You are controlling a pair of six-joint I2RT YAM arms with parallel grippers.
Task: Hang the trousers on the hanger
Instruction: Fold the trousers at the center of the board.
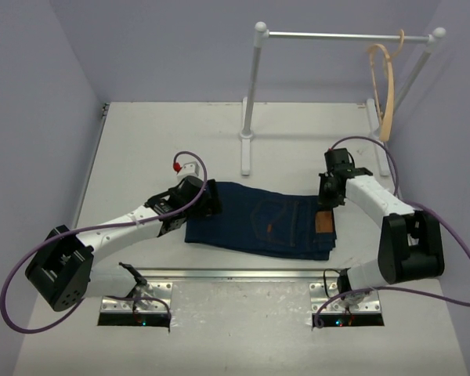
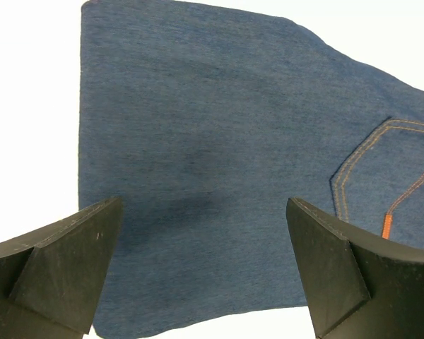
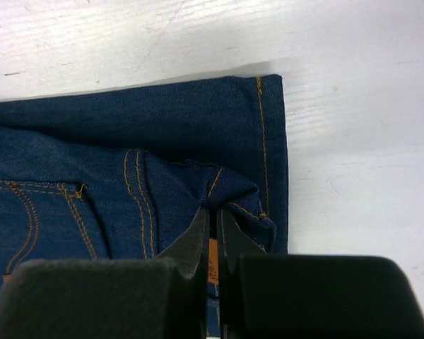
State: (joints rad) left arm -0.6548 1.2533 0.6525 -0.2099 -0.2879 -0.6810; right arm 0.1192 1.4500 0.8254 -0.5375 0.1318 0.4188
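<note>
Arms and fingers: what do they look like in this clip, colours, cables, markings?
The left arm and right arm match: white tubular links between bulky black joint housings, a purple cable looping loosely along each. A small red plug sits near the left wrist. The fingers are matte black, wedge-shaped, unmarked.

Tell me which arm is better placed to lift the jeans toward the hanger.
Right. The right gripper is shut on the jeans at the waistband, and the hanger hangs on its side. The left gripper is open over the other end.
</note>
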